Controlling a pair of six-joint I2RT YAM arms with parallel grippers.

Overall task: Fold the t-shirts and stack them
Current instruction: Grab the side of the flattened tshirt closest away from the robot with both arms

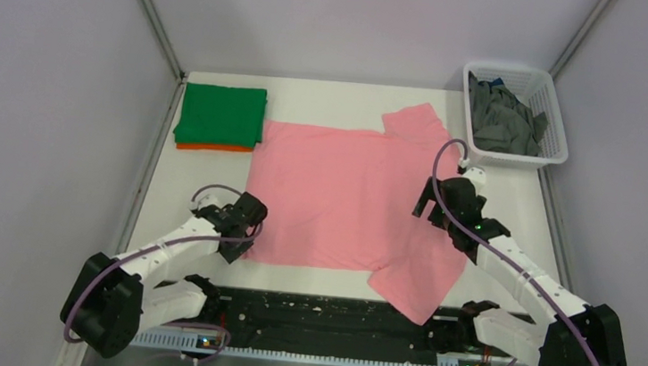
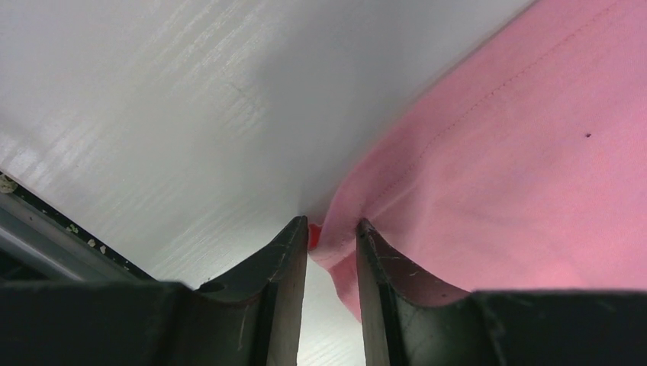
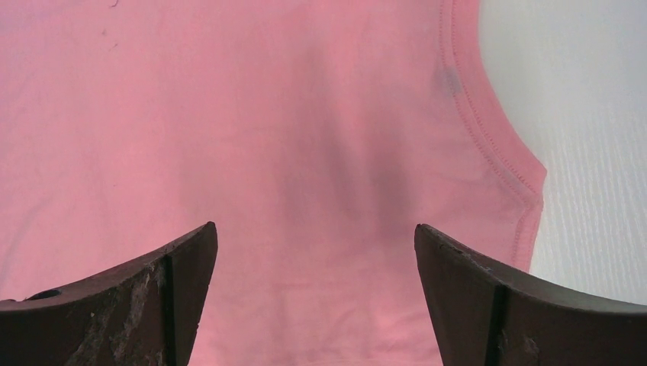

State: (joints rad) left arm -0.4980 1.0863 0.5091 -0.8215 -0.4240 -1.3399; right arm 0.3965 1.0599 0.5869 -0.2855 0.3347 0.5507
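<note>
two sets of jaws, one pink t-shirt (image 1: 346,199) between them (it lies spread flat on the white surface (image 1: 185,196), sleeves out to either side). your left jaws stand only narrowly parted at one corner of the shirt. the hemmed corner (image 2: 336,229) is bunched up in the gap between the tips. bare surface lies to the left of the jaws, and the rest of the cloth runs off ahead and to their right. you cannot tell from the wrist view whether the cloth is truly pinched or only sits in the gap.

your right jaws are spread wide and hold nothing. they hang over the shirt's other end, with pink cloth filling the space below and ahead of them. a curved double-stitched edge (image 3: 488,145) runs just beyond the right tip, with bare surface past it.

well ahead of the left jaws, a folded green t-shirt (image 1: 221,115) lies on an orange t-shirt (image 1: 216,147), of which only a strip shows. ahead and to the right of the right jaws, dark grey t-shirts (image 1: 501,119) are heaped in a white lattice basket (image 1: 556,156).
</note>
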